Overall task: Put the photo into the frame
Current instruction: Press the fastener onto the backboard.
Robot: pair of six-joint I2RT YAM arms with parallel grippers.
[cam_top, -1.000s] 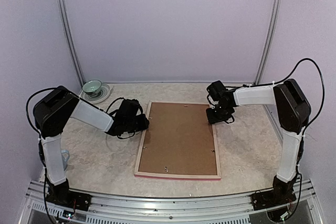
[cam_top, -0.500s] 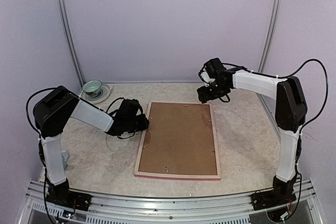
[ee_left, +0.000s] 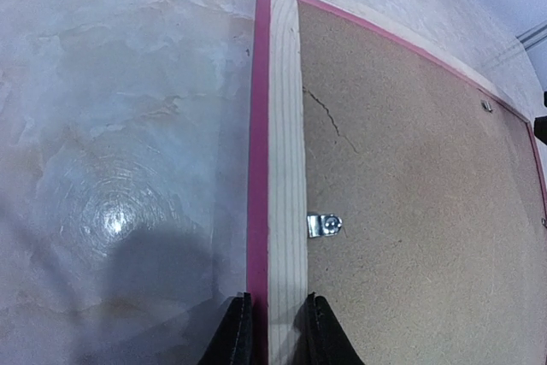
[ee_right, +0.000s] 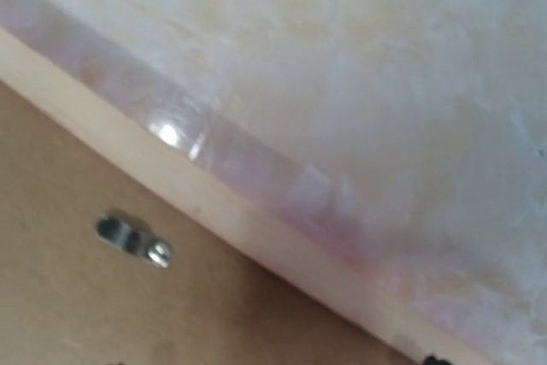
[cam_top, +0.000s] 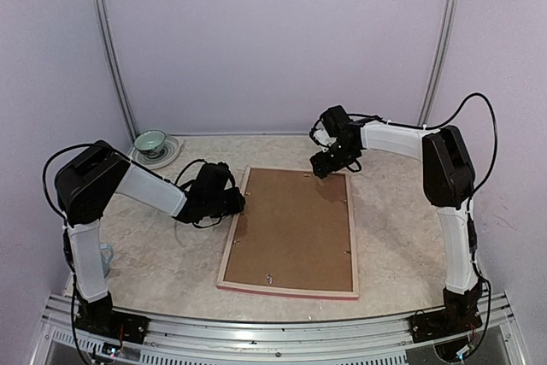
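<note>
Pale wood edged in pink, the frame (cam_top: 286, 290) lies back-up in the middle of the counter (cam_top: 154, 245), filled by its brown backing board (cam_top: 291, 228). The left gripper (ee_left: 278, 298) has its jaws narrowed onto the frame's left rail near the far end. The right gripper (cam_top: 327, 164) hangs over the far rail, and its jaws stand part open.

I have the frame (cam_top: 286, 289) lying flat in the middle of the table (cam_top: 154, 254), closer to the front edge than to the back, with the backing board (cam_top: 295, 228) set inside its rails. My left gripper (cam_top: 235, 203) sits at the frame's left rail, toward its far end, fingers (ee_left: 232, 331) on either side of that rail. My right gripper (cam_top: 323, 164) is over the frame's far rail. A bowl (cam_top: 150, 140) stands on a dish (cam_top: 173, 150) at the table's back-left corner.
</note>
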